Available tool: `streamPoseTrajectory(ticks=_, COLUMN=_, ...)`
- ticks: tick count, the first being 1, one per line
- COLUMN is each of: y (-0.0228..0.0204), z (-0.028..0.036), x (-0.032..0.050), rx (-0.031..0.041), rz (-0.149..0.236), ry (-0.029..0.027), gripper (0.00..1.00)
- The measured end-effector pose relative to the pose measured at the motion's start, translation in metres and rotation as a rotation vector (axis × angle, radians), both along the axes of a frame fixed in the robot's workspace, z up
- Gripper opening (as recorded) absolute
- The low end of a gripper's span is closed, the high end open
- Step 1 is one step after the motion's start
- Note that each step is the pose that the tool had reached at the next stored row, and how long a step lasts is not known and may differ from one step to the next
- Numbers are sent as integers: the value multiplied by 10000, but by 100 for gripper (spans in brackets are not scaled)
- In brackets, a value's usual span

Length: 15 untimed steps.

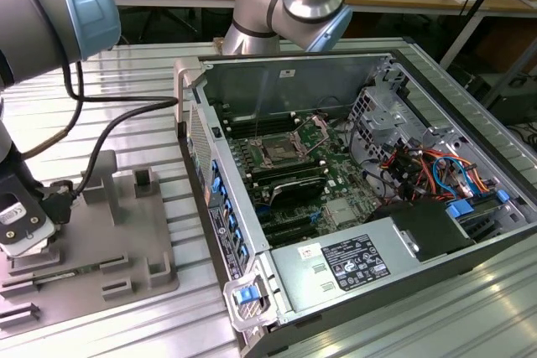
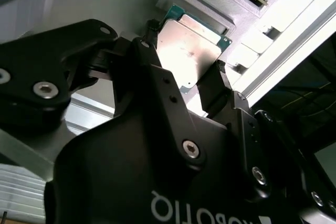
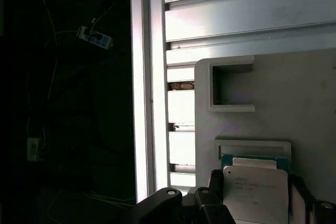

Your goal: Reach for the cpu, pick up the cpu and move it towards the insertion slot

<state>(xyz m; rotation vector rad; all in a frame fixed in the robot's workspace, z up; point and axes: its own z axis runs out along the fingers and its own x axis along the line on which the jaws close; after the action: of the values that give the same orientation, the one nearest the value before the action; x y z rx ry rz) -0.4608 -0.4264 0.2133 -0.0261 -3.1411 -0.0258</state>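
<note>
Gripper pinches the cpu by two opposite edges, leaving its metal top untouched. The cpu is at its recess near the grey tray's edge; lift-off unconfirmed. Insertion slot lies well apart.

A ribbed metal surface carries two things. A grey plastic tray with raised blocks lies flat near the edge at the exterior view's left. Just beside it, an open computer case lies on its side across the middle and reaches towards the edge at the exterior view's right. In the first wrist view, the tray's rounded corner sits close to the surface's long edge rail, with slotted ribs running past it.
</note>
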Motion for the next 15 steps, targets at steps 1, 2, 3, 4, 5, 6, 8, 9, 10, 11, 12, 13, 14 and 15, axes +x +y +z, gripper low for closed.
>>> streamPoseTrajectory(ticks=1, y=0, z=39, x=0, rx=0, rz=5, ry=0, gripper=55)
streamPoseTrajectory(ticks=2, y=0, z=89, x=0, rx=0, rz=11, ry=0, gripper=55)
streamPoseTrajectory(ticks=3, y=0, z=117, x=0, rx=0, rz=12, ry=0, gripper=55)
streamPoseTrajectory(ticks=4, y=0, z=136, x=0, rx=0, rz=12, ry=0, gripper=55)
streamPoseTrajectory(ticks=5, y=-1, z=172, x=0, rx=0, rz=13, ry=1, gripper=55)
streamPoseTrajectory(ticks=6, y=-1, z=188, x=1, rx=0, rz=13, ry=0, gripper=55)
streamPoseTrajectory(ticks=8, y=-4, z=205, x=1, rx=9, rz=14, ry=0, gripper=55)
streamPoseTrajectory(ticks=9, y=-4, z=215, x=1, rx=9, rz=14, ry=1, gripper=55)
streamPoseTrajectory(ticks=10, y=-4, z=219, x=1, rx=11, rz=13, ry=-1, gripper=55)
streamPoseTrajectory(ticks=11, y=-6, z=224, x=2, rx=16, rz=15, ry=-1, gripper=55)
streamPoseTrajectory(ticks=12, y=-6, z=236, x=1, rx=15, rz=14, ry=1, gripper=55)
streamPoseTrajectory(ticks=13, y=-6, z=248, x=2, rx=16, rz=14, ry=1, gripper=55)
streamPoseTrajectory(ticks=14, y=-6, z=263, x=3, rx=18, rz=13, ry=1, gripper=55)
streamPoseTrajectory(ticks=15, y=-7, z=268, x=3, rx=23, rz=14, ry=0, gripper=55)
